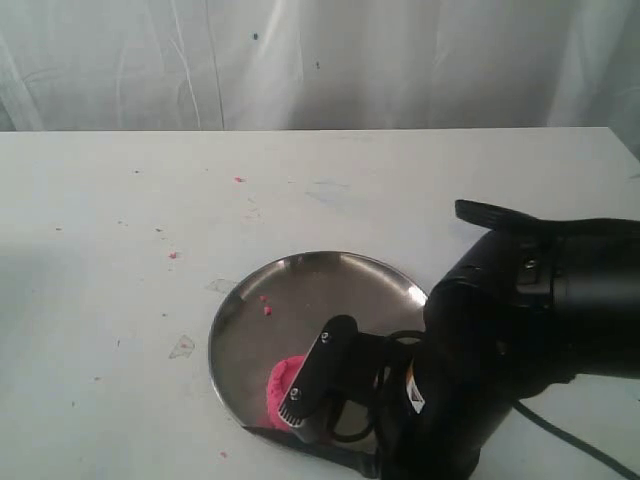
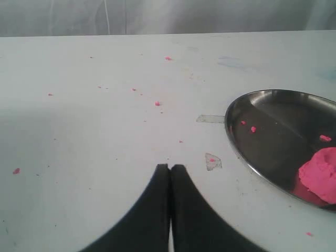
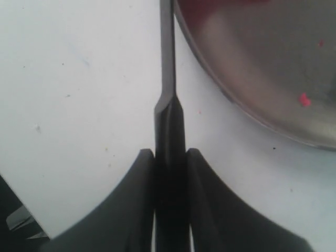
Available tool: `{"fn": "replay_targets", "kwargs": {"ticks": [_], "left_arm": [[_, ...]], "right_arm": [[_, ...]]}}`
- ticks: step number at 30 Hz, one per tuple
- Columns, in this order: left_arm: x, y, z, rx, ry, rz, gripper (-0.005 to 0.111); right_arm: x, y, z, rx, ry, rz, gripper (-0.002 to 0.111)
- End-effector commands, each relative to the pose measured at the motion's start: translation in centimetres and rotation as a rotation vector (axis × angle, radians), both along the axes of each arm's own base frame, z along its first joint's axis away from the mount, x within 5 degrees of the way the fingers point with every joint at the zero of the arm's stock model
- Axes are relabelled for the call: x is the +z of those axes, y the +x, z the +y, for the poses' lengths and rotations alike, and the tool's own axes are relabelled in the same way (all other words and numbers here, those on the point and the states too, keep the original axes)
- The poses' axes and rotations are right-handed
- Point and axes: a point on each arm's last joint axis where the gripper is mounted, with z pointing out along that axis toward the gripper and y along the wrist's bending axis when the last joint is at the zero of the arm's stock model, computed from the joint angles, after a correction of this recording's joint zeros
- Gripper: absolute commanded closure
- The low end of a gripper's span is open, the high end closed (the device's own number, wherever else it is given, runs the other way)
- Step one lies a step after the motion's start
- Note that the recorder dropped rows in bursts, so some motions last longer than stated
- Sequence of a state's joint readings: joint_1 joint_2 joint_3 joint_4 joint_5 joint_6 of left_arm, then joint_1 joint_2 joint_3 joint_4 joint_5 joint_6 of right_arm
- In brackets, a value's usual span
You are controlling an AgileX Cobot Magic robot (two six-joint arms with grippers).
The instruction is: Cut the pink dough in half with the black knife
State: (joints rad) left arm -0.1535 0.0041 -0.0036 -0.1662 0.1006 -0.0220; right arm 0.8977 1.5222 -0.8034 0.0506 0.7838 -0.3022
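The pink dough (image 1: pixel 283 385) is one lump in the near part of a round steel plate (image 1: pixel 320 290); the left wrist view shows it as well (image 2: pixel 320 173). My right gripper (image 3: pixel 170 152) is shut on the handle of the black knife (image 3: pixel 167 63). Its blade runs just outside the plate's rim (image 3: pixel 210 58). In the exterior view the blade (image 1: pixel 300 445) lies low along the plate's near edge, just below the dough. The right arm (image 1: pixel 520 340) hides the plate's right side. My left gripper (image 2: pixel 170 167) is shut and empty, over bare table left of the plate (image 2: pixel 231 131).
Tiny pink crumbs (image 1: pixel 267 310) lie in the plate, and others are scattered over the white table (image 2: pixel 157 103). Small clear scraps (image 1: pixel 181 347) are stuck to the table left of the plate. A white curtain hangs behind the table.
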Motion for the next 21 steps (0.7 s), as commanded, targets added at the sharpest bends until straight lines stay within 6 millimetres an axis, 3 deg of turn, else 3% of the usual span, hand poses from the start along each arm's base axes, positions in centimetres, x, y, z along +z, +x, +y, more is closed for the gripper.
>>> {"fn": "replay_targets", "kwargs": {"ticks": [1,21], "left_arm": [[-0.1,0.0,0.0,0.003,-0.005,-0.002,0.107],[-0.1,0.0,0.0,0.003,-0.005,-0.002,0.107]], "right_arm": [[0.0,0.2,-0.1,0.022,-0.002,-0.024,0.105],[0.0,1.2,-0.5,-0.031,-0.051,-0.129,0.105]]}}
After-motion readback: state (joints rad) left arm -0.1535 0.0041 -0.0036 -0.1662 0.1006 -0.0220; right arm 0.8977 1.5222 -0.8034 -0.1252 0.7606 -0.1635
